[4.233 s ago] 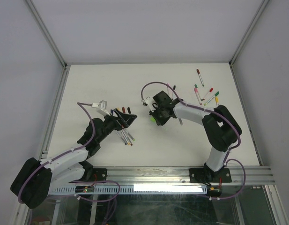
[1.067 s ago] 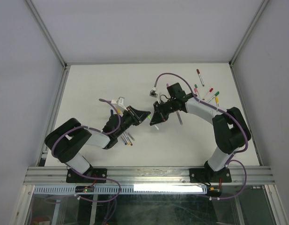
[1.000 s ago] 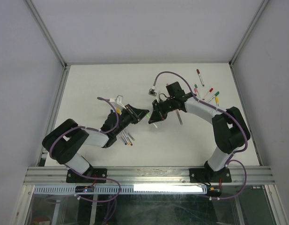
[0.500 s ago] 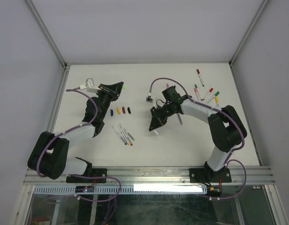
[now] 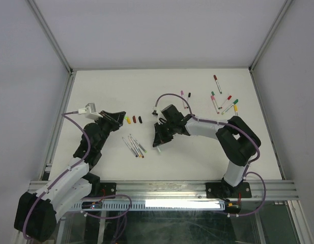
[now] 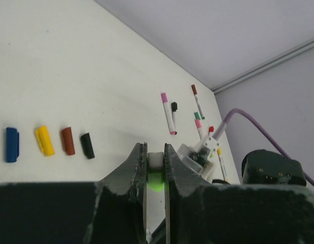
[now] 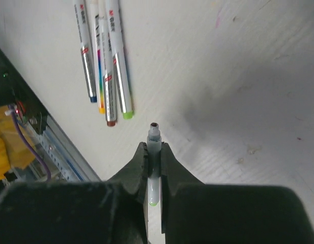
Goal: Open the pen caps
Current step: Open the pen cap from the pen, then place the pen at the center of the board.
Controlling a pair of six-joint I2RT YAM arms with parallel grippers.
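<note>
stubby smooth plastic caps (image 6: pixel 68 141): four in a row, 9 o'clock of left claw (image 6: pixel 155 151) | left claw: pinching glossy green cap (image 6: pixel 155 180) | right claw (image 7: pixel 153 150): clamped on slim grey pen barrel (image 7: pixel 154 137); four pens (image 7: pixel 110 76) at 11 o'clock on matte white table (image 7: pixel 238 76)

The white bench (image 5: pixel 95 91) carries a short row of four pen caps (image 6: pixel 68 141): blue, yellow, dark red and black, side by side but not touching. On the near side of this row, four uncapped pens (image 5: pixel 134 146) lie close together. Well apart to the right of the row, several capped pens (image 5: pixel 215 103) are scattered. A pink-topped pen (image 6: pixel 167 113) and a black-topped piece (image 6: pixel 173 108) lie between them and the row.
</note>
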